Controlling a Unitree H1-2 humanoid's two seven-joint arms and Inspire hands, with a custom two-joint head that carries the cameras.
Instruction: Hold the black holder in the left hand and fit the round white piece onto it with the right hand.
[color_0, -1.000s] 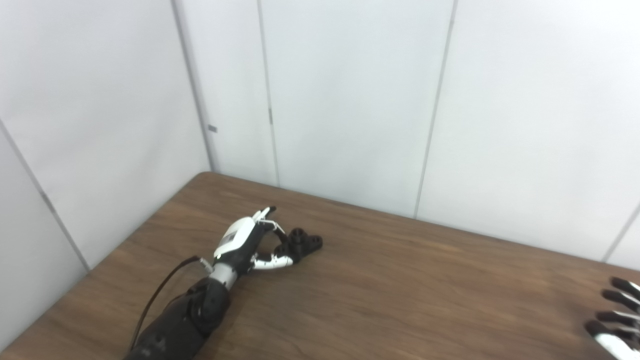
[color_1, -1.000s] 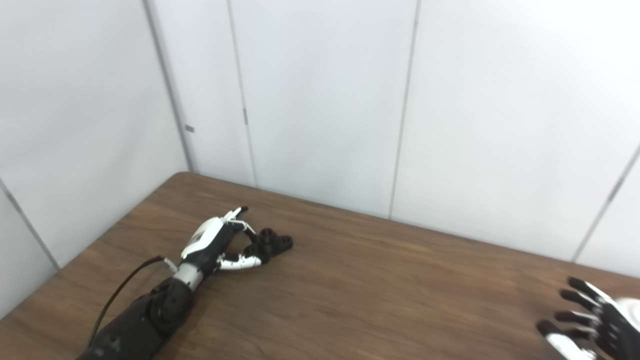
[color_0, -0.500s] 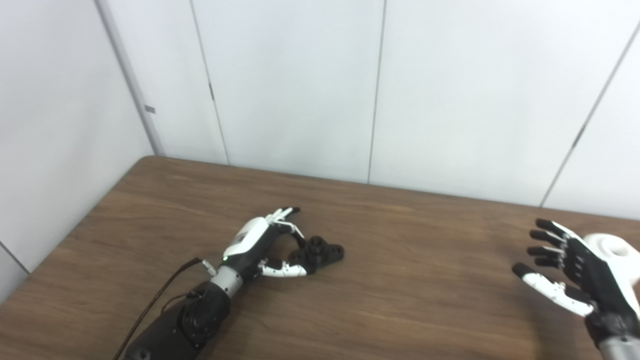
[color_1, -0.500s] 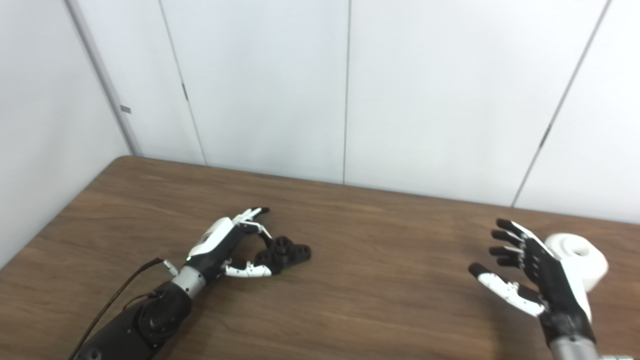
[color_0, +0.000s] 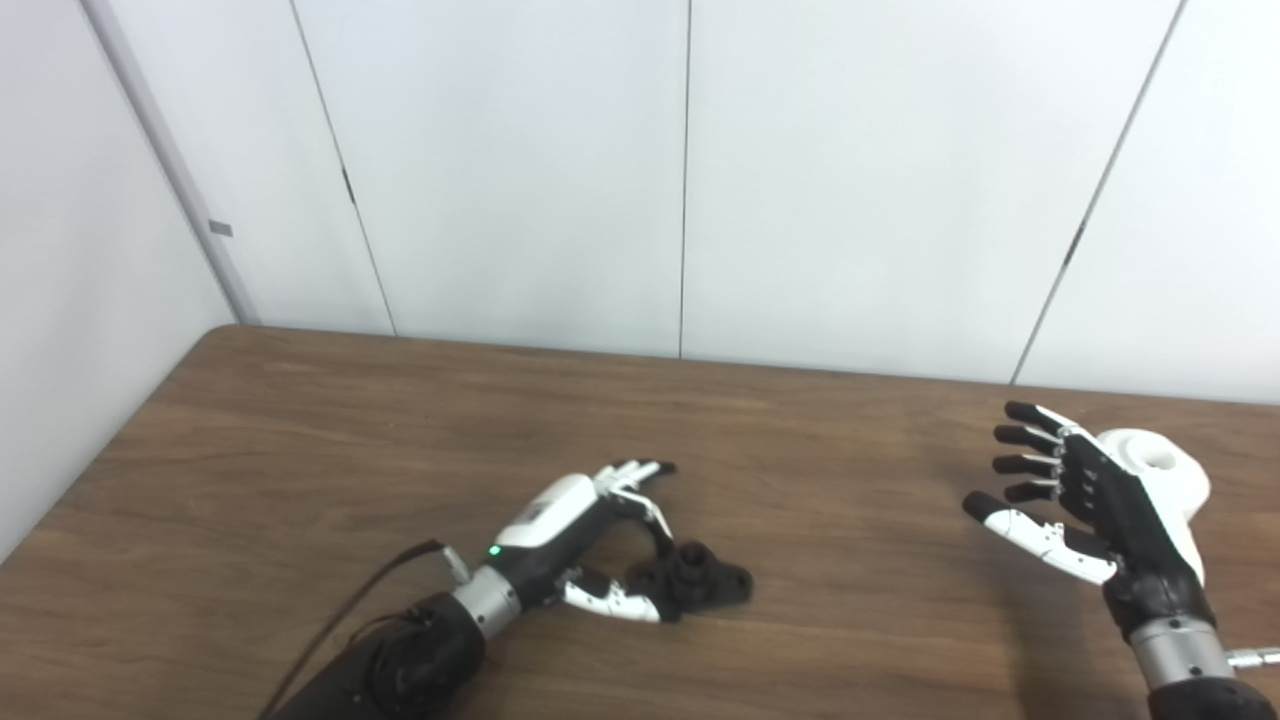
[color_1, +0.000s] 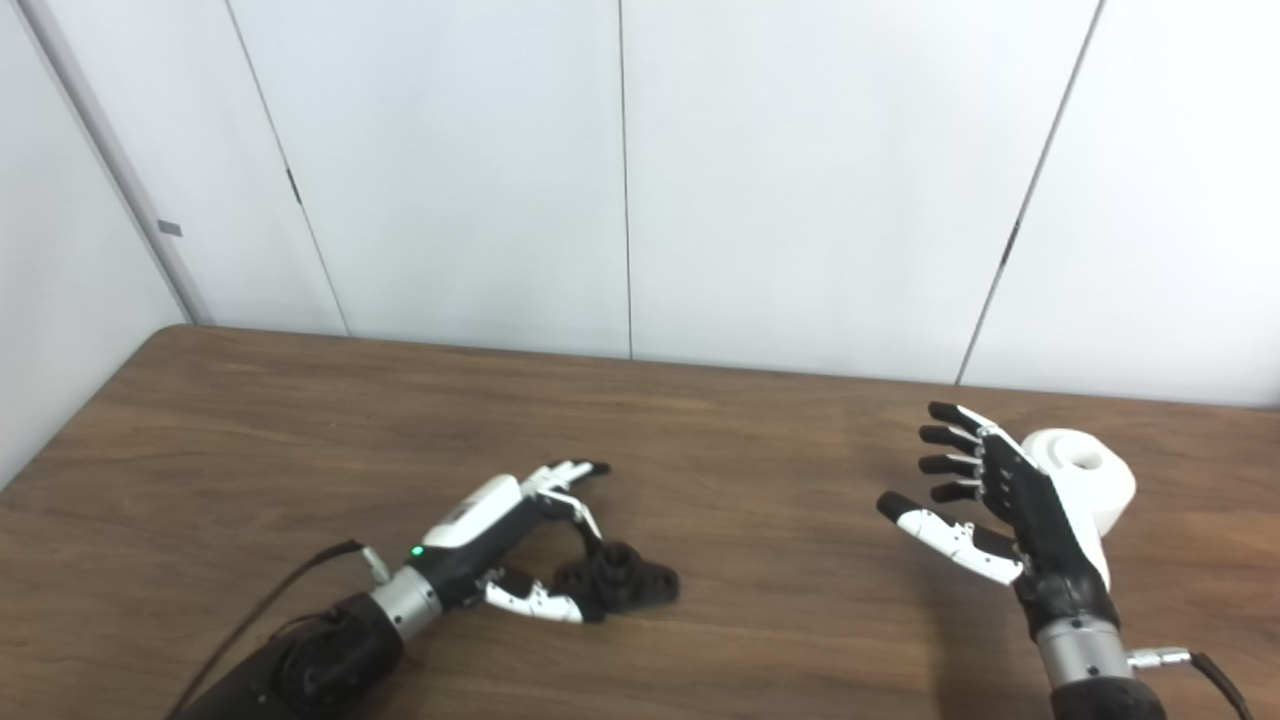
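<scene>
The black holder (color_0: 705, 584) lies on the brown table (color_0: 300, 450) at front centre. My left hand (color_0: 580, 520) is at its left end. One finger curls down onto the holder and the thumb (color_0: 612, 602) presses its near side, while the other fingers stay stretched out above it. The round white piece (color_0: 1165, 468), with a hole in its top, sits on the table at the right. My right hand (color_0: 1090, 505) is open with fingers spread, raised just in front and left of the white piece and hiding part of it. The hand does not hold the white piece.
White wall panels (color_0: 680, 180) stand right behind the table's far edge (color_0: 600, 350) and along its left side. A black cable (color_0: 350, 615) runs along my left forearm.
The camera has swung to the right, bringing the white piece and my right hand into view. My right hand has stayed about where it was beside the white piece. My left hand keeps the same pose at the holder.
</scene>
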